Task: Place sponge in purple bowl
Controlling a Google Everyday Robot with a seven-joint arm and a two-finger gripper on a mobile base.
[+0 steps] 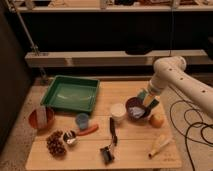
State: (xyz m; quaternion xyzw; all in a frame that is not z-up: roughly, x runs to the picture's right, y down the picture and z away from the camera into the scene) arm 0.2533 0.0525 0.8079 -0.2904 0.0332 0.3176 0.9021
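Gripper (148, 101) right over purple bowl (136, 108) rim, jaws clamped on sponge (149, 98); white cup (117, 112) just beside bowl.

The gripper (148, 100) on the white arm is over the dark purple bowl (136, 108) with the green and yellow sponge (148, 98). The tray (71, 93) is green. The cup (118, 113) is white.

Matt pale wood table (130, 152); glossy white pincer (146, 102) over purple bowl (136, 107).
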